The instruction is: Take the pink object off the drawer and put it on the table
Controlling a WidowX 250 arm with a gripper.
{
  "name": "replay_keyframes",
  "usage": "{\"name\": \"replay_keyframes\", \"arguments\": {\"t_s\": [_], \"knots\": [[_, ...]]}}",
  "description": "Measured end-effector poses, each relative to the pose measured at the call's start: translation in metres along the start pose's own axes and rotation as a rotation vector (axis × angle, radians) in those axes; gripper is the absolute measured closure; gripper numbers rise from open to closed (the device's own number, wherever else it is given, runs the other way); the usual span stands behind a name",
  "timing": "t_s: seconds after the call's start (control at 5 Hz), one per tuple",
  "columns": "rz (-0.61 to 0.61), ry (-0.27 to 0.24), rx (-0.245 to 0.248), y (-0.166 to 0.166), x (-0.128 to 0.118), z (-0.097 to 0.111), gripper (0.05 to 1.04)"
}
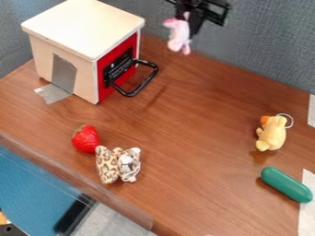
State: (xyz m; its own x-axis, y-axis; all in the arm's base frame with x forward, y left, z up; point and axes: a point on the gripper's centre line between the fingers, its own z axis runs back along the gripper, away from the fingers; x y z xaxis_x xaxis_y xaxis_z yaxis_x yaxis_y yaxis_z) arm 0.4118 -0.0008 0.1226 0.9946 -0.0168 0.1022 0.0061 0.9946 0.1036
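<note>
At the top of the camera view, right of the drawer box, the black gripper (187,20) is shut on the pink object (178,36), a small plush toy. The toy hangs upright below the gripper, apart from the box and raised over the back part of the brown table (197,106). The drawer (117,64) has a red front with a large black handle, in a cream box with a white top (84,25) that bears nothing.
A strawberry (85,138) and a leopard-print plush (117,164) sit at the front left. At the right are a yellow plush (271,133) with a ring and a green oblong object (287,185). A grey partition (265,46) stands behind the table.
</note>
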Motion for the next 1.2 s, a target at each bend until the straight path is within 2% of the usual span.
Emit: {"name": "replay_keyframes", "arguments": {"t_s": [0.2, 0.4, 0.6, 0.8, 1.0, 1.2], "knots": [[-0.036, 0.053, 0.025, -0.022, -0.006, -0.027, 0.940], [-0.023, 0.109, 0.018, -0.026, -0.014, -0.059, 0.940], [-0.012, 0.186, -0.014, -0.027, -0.022, -0.093, 0.894], [-0.002, 0.183, 0.011, -0.024, -0.024, -0.108, 0.645], [0.001, 0.179, 0.027, -0.022, -0.026, -0.112, 0.329], [-0.016, 0.198, 0.034, -0.022, -0.034, -0.114, 0.094]]}}
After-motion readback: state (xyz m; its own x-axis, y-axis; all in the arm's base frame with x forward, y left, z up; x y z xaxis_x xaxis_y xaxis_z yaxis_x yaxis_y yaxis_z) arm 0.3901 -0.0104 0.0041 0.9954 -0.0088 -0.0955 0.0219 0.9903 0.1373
